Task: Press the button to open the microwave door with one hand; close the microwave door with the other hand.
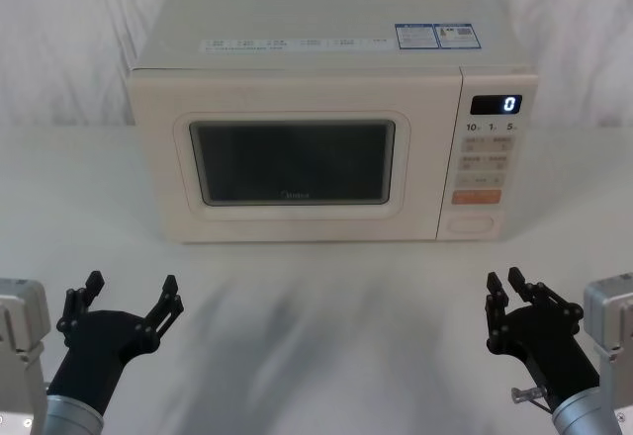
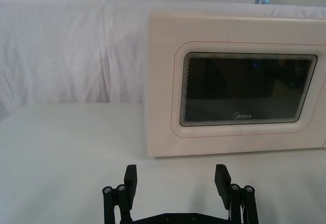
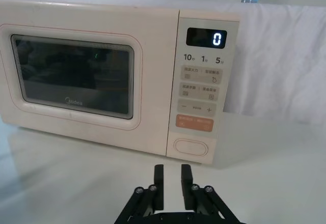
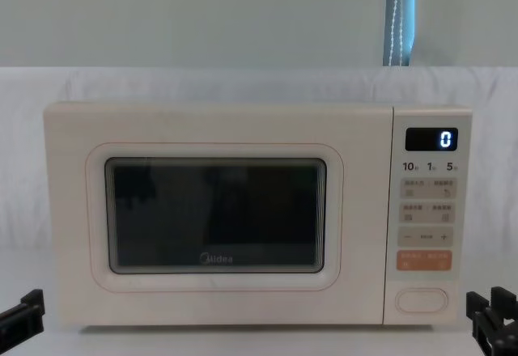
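Cream all over, the microwave (image 1: 331, 109) sits square on the white table (image 1: 326, 326), facing the robot, with its door (image 1: 294, 158) shut flush against the body and the display (image 1: 496, 104) reading 0. The button (image 3: 191, 147), the wide blank pill at the foot of the panel, lies just under the orange key (image 3: 194, 123) on the oven's right side. Nothing has been pressed yet, so by my judgement the task stands at its very first step. The right gripper (image 1: 506, 290) hovers low over the table, well short of the oven and roughly in line with the panel, its jaws drawn narrow with only a slim gap between the tips. The left gripper (image 1: 132, 292) hangs at a like height in front of the door's left half, its jaws spread wide and holding nothing. The next move, as I see it, falls to the right arm: reach forward and a little up until its near-closed tips meet the pill key squarely, then push straight in until the latch lets go. The aim must stay below the orange key, since the two sit close together. The left gripper should stay clear while the door swings out, then be ready to push it shut.
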